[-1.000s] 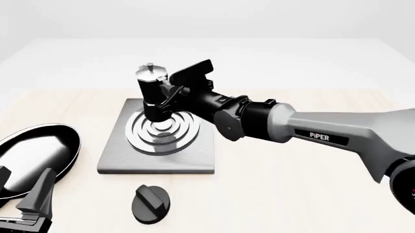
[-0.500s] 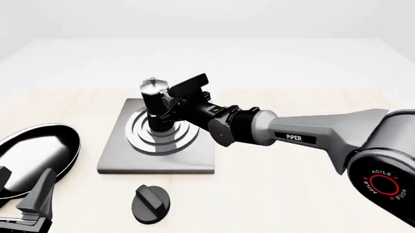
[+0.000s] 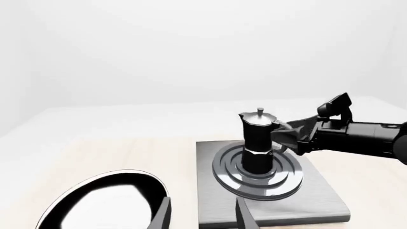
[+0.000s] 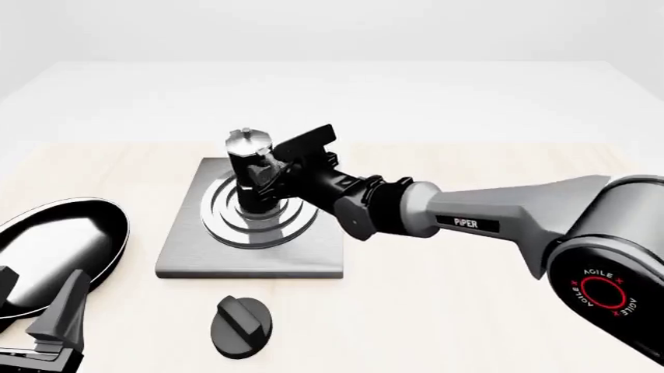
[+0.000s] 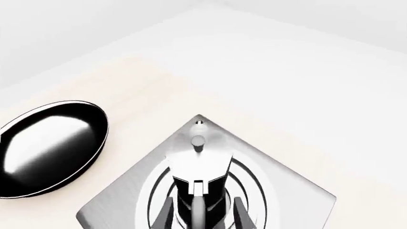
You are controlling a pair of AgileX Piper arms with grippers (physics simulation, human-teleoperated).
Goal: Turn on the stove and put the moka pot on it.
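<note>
- The moka pot [image 4: 250, 175] stands upright at the middle of the stove [image 4: 186, 247], on its silver rings; in the left wrist view its base looks seated on the innermost ring, so the placing step seems all but done.
- The right gripper [image 4: 272, 172] reaches in from the pot's handle side, its fingers pinching the handle, as the right wrist view shows with the handle between the two fingers.
- The next move, as I judge it, calls for spreading those fingers and drawing the arm back along its own line, without nudging the pot off centre.
- The knob [image 4: 242, 326] sits on the tabletop just in front of the stove plate, apart from it, with no gripper on it; whether the stove is already on cannot be told from its look.
- The left gripper [image 4: 50, 330] waits low at the near left with its fingers spread and nothing between them, near the frying pan [image 4: 57, 249].
- The pan lies left of the stove, well clear of the pot; nothing blocks the right arm's way back or the path to the knob.
</note>
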